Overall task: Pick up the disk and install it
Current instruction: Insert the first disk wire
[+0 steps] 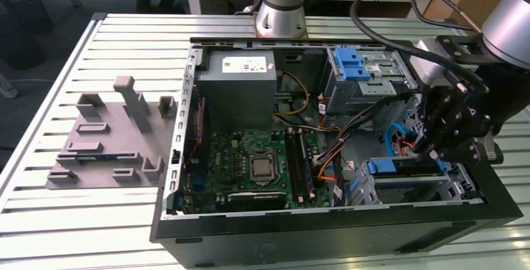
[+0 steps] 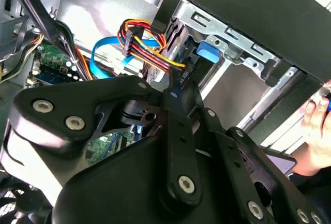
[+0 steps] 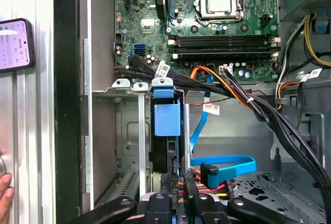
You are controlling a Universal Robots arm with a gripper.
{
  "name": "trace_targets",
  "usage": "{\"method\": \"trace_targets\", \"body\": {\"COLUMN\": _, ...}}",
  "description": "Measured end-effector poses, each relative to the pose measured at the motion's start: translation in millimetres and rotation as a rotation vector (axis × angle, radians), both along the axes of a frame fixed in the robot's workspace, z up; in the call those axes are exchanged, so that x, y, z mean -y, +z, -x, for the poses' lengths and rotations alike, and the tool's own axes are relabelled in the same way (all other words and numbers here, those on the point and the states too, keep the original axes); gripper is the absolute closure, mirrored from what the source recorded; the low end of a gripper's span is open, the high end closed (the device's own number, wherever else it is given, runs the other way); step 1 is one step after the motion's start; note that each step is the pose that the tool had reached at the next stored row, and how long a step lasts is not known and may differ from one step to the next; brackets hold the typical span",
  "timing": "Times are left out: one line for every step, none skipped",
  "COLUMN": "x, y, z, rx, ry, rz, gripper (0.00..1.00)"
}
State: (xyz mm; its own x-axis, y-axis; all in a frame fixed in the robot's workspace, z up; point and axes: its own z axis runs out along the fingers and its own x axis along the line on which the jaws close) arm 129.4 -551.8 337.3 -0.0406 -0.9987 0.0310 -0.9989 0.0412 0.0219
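Presently you are looking at an open computer case (image 1: 331, 236) that is lying on its side on the slatted worktop (image 1: 124, 40), so that its inside is facing upward and is open to the arm from above.

The claw (image 1: 429, 153) is hanging inside the case at the corner farthest from the grey power supply, right over the small metal drive bay (image 3: 141, 131) there. The claw is partly open, but from these pictures you cannot tell whether it is pinching anything.

The disk (image 3: 166, 118) is standing on edge inside that bay of the case. Its blue bracket tab is pointing toward the motherboard (image 1: 248, 164), and its dark body is running back toward the claw. It is probably being kept edgewise because the bay's rails accept it only in that attitude. Judging by how much of it is lying between the rails, the installing appears well advanced, though you cannot confirm that it is seated.

A bundle of cables (image 3: 248, 100) is crossing the case just beside the bay, so the claw is working in a narrow gap. Outside the case wall, a person's hand (image 3: 4, 193) and a phone (image 3: 13, 43) are resting on the worktop.
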Motion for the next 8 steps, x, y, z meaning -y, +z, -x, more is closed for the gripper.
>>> {"method": "trace_targets", "body": {"x": 0.0, "y": 1.4, "z": 0.0, "rx": -0.0001, "ry": 0.0, "rz": 0.0, "gripper": 0.76}}
{"method": "trace_targets", "body": {"x": 0.0, "y": 2.2, "z": 0.0, "rx": -0.0001, "ry": 0.0, "rz": 0.0, "gripper": 0.76}}
{"method": "trace_targets", "body": {"x": 0.0, "y": 2.3, "z": 0.0, "rx": -0.0001, "ry": 0.0, "rz": -0.0002, "gripper": 0.78}}
{"method": "trace_targets", "body": {"x": 0.0, "y": 2.3, "z": 0.0, "rx": -0.0001, "ry": 0.001, "rz": -0.0003, "gripper": 0.84}}
{"method": "trace_targets", "body": {"x": 0.0, "y": 2.3, "z": 0.0, "rx": -0.0002, "ry": 0.001, "rz": -0.0005, "gripper": 0.84}}
{"method": "trace_targets", "body": {"x": 0.0, "y": 2.5, "z": 0.0, "rx": -0.0001, "ry": 0.001, "rz": -0.0002, "gripper": 0.89}}
{"method": "trace_targets", "body": {"x": 0.0, "y": 2.6, "z": 0.0, "rx": -0.0001, "ry": 0.001, "rz": 0.0, "gripper": 0.89}}
{"method": "trace_targets", "body": {"x": 0.0, "y": 2.6, "z": 0.0, "rx": -0.0001, "ry": 0.001, "rz": 0.0, "gripper": 0.89}}
